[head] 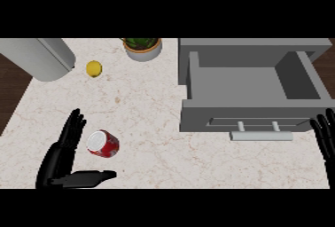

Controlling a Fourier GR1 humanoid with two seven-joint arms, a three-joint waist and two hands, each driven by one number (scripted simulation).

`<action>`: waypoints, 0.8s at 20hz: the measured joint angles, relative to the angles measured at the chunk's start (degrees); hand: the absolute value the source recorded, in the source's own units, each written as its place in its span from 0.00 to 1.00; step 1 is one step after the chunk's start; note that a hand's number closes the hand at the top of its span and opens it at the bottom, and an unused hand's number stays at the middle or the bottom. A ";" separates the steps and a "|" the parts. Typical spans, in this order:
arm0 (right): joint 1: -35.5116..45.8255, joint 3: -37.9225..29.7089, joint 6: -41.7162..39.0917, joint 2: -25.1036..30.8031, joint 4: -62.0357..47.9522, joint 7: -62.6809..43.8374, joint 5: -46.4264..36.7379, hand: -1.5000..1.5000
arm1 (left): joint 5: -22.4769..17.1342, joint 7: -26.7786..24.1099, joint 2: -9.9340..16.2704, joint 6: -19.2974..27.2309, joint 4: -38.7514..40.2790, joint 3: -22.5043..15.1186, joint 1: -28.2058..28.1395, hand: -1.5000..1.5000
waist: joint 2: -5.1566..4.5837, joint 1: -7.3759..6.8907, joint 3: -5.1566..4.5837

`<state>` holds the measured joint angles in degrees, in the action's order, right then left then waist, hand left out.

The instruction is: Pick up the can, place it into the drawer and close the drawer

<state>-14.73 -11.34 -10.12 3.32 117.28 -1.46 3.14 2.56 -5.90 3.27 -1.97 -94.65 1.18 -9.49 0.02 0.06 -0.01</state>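
The red can (103, 143) stands upright on the counter (157, 111), just beside the left hand (65, 153), whose fingers are straight and apart. They should be curled round its body before lifting toward the open drawer (245, 84). The right hand (324, 135) rests open by the edge.

We see a red can (103, 143) with a white top on a cream counter (150, 115) veined in faint brown marbling. Our two hands (65, 153) (324, 133) are black, the open drawer (252, 88) is grey with a pale handle (261, 136). A yellow lemon (94, 68), a green plant (138, 42) in a whitish pot (144, 53) and a light grey cylinder (40, 56) sit behind
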 measured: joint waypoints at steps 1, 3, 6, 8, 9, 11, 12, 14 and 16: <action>0.67 -0.03 0.26 -0.14 -0.78 0.30 -0.42 0.00 | 0.07 -1.18 -0.02 -0.21 1.36 0.12 -0.03 0.00 | 0.00 -0.01 0.00; 0.30 -1.25 -0.67 0.35 -1.55 1.20 0.19 0.00 | -0.19 -2.51 0.49 -0.62 3.37 1.10 0.51 0.00 | 0.00 0.01 0.00; 0.50 -0.62 -0.36 -0.37 -1.05 0.58 -0.76 0.00 | -0.30 -4.14 1.01 -1.26 4.40 1.84 -0.14 0.00 | 0.01 -0.01 0.00; 0.87 -0.11 0.18 -0.97 -0.77 0.14 -1.57 0.00 | -0.68 -6.02 1.54 -1.98 6.76 2.84 0.39 0.00 | 0.01 -0.01 0.01; 0.65 -0.58 -0.15 -0.86 -0.79 0.45 -1.24 0.00 | -0.56 -6.53 1.35 -2.03 7.36 2.75 0.32 0.00 | 0.01 -0.01 0.00; 0.97 -0.12 0.28 -1.21 0.32 -0.55 -1.68 0.00 | -0.48 -8.48 1.71 -2.59 9.99 3.30 0.40 0.00 | 0.01 0.02 0.01; 1.07 -0.82 -0.14 -0.80 0.28 -0.81 -1.01 0.00 | -0.65 -8.78 1.93 -2.93 10.98 3.64 0.77 0.00 | 0.01 0.01 -0.01; 1.08 -0.74 -0.26 -1.15 -0.24 -0.02 -1.30 0.00 | -1.18 -9.79 2.76 -3.77 12.90 4.75 1.50 0.00 | 0.00 0.02 0.00; 0.83 -0.30 -0.02 -1.70 0.55 0.00 -1.84 0.00 | -0.48 -12.08 2.45 -3.63 15.36 4.73 1.40 0.00 | 0.01 0.03 0.00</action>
<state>-13.90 -11.64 -10.14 1.62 117.83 -1.46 1.30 2.08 -17.99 5.72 -5.59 -79.29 5.91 -8.09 0.03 0.10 0.00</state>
